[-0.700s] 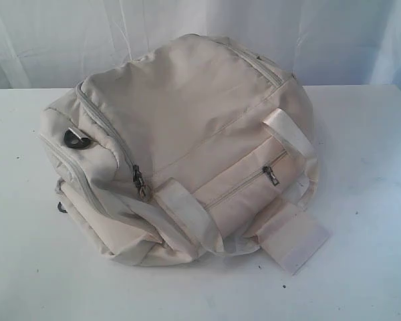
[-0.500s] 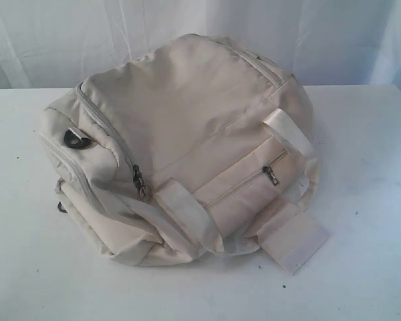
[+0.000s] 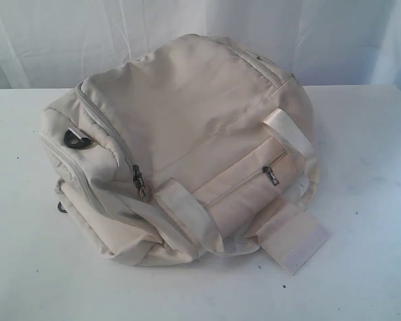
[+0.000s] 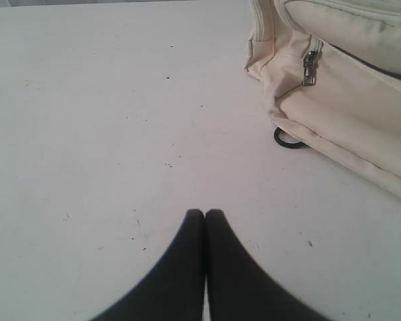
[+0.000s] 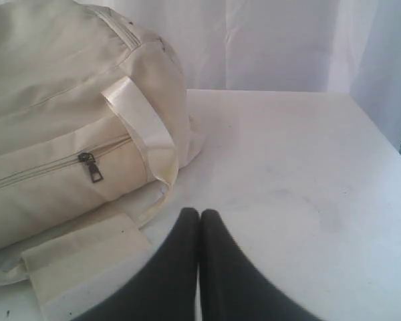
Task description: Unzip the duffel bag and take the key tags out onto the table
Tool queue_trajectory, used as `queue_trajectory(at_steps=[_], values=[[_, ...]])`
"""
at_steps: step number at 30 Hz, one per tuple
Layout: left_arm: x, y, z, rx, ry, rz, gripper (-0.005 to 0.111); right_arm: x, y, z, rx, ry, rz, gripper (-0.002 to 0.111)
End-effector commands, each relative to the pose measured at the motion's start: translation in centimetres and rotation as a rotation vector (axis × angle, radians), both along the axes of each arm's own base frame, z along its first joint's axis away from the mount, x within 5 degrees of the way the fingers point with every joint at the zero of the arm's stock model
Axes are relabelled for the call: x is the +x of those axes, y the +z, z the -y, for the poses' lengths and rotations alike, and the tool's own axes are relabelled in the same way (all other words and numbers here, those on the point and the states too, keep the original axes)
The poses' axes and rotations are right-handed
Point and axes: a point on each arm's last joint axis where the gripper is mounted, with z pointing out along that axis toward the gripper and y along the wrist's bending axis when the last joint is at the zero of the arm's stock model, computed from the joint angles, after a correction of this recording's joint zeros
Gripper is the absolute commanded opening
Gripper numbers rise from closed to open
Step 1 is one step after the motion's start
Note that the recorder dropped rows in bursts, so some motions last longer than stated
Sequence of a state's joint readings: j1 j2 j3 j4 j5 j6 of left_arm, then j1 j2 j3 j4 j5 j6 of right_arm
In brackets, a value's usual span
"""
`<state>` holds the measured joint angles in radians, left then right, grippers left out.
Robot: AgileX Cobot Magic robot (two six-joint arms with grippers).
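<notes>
The table [image 3: 367,167] spreads under and all round the duffel bag [image 3: 180,114], which lies zipped. The left pincer [image 4: 205,215] hovers off the bag's end, tips pressed together, empty. The right pincer [image 5: 199,214], likewise closed and empty, is near the bag's handle [image 5: 139,122].

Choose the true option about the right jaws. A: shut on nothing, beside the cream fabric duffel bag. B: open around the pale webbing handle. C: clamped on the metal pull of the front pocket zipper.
A: the right gripper has its jaws pressed together with nothing between them, above the plain white table, apart from the cream fabric duffel bag and its metal zipper pull.
</notes>
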<state>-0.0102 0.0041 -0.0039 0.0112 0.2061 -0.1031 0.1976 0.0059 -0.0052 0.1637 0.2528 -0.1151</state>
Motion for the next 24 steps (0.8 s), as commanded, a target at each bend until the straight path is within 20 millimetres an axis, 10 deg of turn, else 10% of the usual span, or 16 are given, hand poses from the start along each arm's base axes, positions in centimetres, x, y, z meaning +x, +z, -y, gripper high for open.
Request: queue_trajectory(at_steps=[1,20,24], values=[[0.0,-0.1,0.0,-0.005,-0.002,0.003,0.0,0.1,0.4,0.1,0.008,-0.007,0.056,0.0],[0.3,1.2,0.0,0.104,-0.023,0.15,0.0,0.1,2.8,0.5,0.062,-0.052,0.319,0.0],[0.4,1.3,-0.1,0.11,-0.023,0.165,0.0,0.0,3.4,0.7,0.437,-0.065,0.308,0.0]])
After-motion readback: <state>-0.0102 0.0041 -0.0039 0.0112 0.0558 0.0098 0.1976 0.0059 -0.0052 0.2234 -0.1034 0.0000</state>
